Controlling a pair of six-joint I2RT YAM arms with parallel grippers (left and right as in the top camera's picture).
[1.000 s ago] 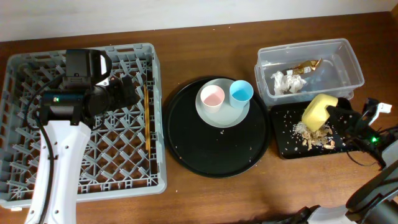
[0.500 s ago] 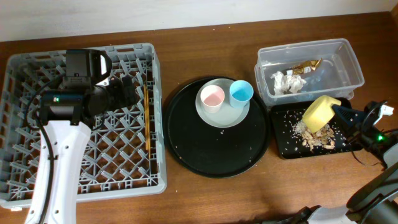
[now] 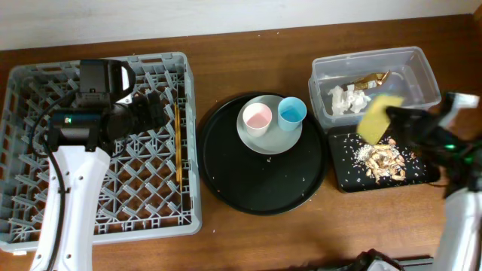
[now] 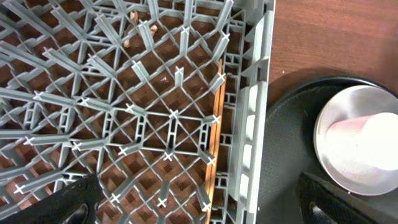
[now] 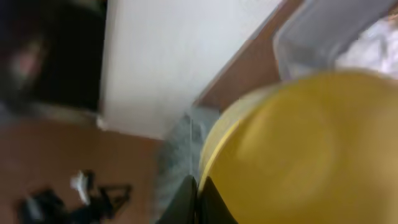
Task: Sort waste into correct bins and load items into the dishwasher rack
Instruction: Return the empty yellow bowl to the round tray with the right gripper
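My right gripper [image 3: 392,120] is shut on the rim of the yellow bowl [image 3: 374,118] and holds it tilted in the air above the black rectangular tray [image 3: 343,177], which holds rice and brown food scraps [image 3: 384,158]. The bowl fills the lower right of the blurred right wrist view [image 5: 298,149]. The clear tub [image 3: 422,71] holds the white napkin [image 3: 345,98] and gold wrapper [image 3: 370,78]. The pink cup [image 3: 257,117] and light-blue cup [image 3: 292,111] stand on the white plate [image 3: 269,141]. The chopsticks [image 3: 178,143] lie in the grey rack [image 3: 30,218], also in the left wrist view [image 4: 212,143]. My left gripper [image 4: 199,205] is open and empty above the rack.
The plate sits on a large round black tray [image 3: 256,184] between the rack and the bins. A few rice grains lie on that tray. A white wall runs along the table's far edge.
My right gripper has lifted the yellow bowl up and back off the black rectangular tray, leaving the food scraps there. The left arm has not moved.
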